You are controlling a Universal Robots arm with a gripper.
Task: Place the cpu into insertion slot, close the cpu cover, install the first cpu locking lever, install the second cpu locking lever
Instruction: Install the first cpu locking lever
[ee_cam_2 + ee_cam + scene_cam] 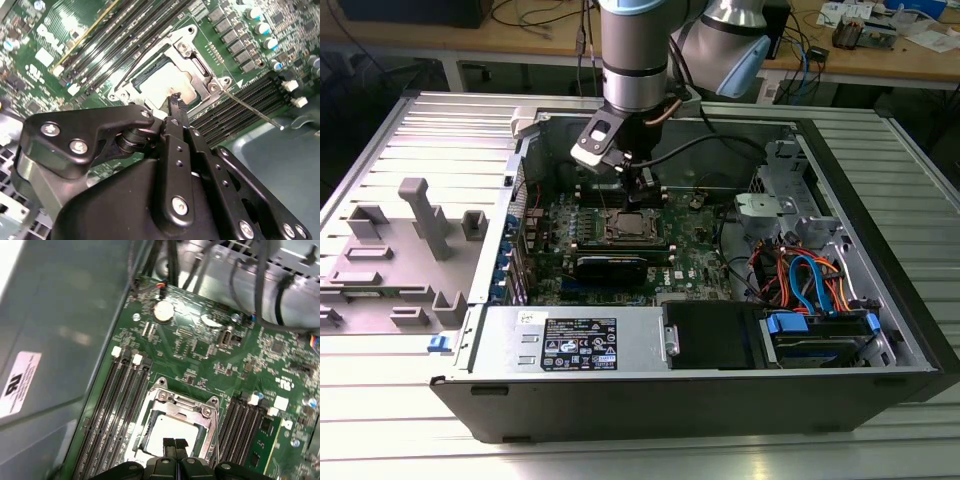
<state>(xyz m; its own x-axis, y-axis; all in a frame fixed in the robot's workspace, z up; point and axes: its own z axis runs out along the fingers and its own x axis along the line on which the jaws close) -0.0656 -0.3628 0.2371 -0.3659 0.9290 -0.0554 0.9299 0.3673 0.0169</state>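
The cpu (172, 432) lies in the insertion slot (630, 228) on the green board, its silver-grey top showing (162, 84). The cpu cover (181, 407) lies flat around it as a silver frame (202, 67). A thin metal locking lever (252, 110) sticks out sideways from one socket corner, raised off the board. My gripper (175, 444) hangs just above the socket's edge, its two black fingertips pressed together with nothing between them. In the exterior view the gripper (642, 190) stands over the far side of the socket.
Black memory slots (117, 405) flank the socket on both sides. The open computer case has a labelled power supply box (575, 342) at the front, a drive with blue and orange cables (810, 285) at the exterior view's right, and a grey fixture (420, 225) outside on its left.
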